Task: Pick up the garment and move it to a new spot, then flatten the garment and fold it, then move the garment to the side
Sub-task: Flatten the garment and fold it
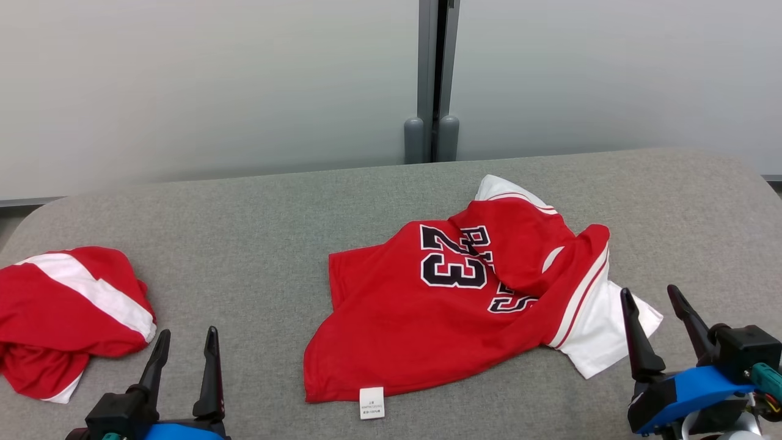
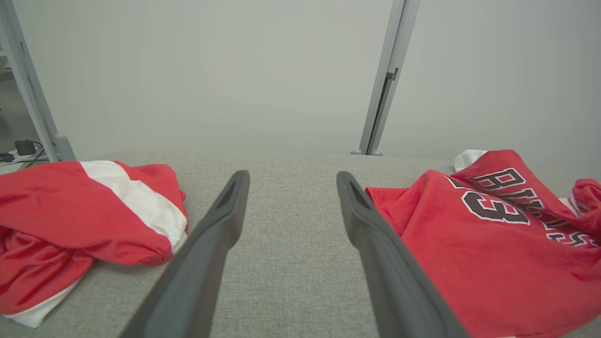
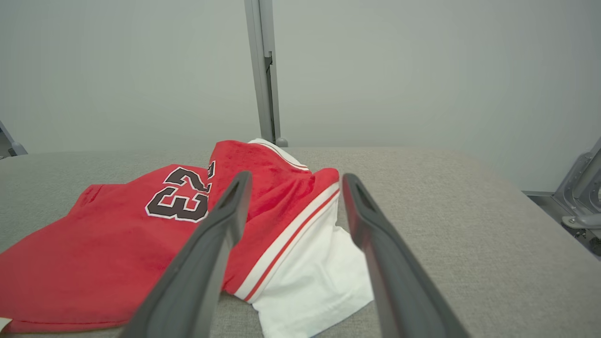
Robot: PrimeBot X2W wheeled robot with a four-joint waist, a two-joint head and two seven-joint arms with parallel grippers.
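Two grippers wait spread and empty: the right gripper (image 1: 648,290) just beside the white sleeve (image 1: 605,330) of the red jersey (image 1: 427,318), the left gripper (image 1: 188,332) farther from its hem. The jersey lies crumpled on the grey table (image 1: 275,214), its length slanting from near hem to far collar.

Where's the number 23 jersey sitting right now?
In the head view the number 23 jersey lies crumpled on the grey surface, right of centre, its white sleeve near the right end effector, apart from the red-and-white garment at far left.
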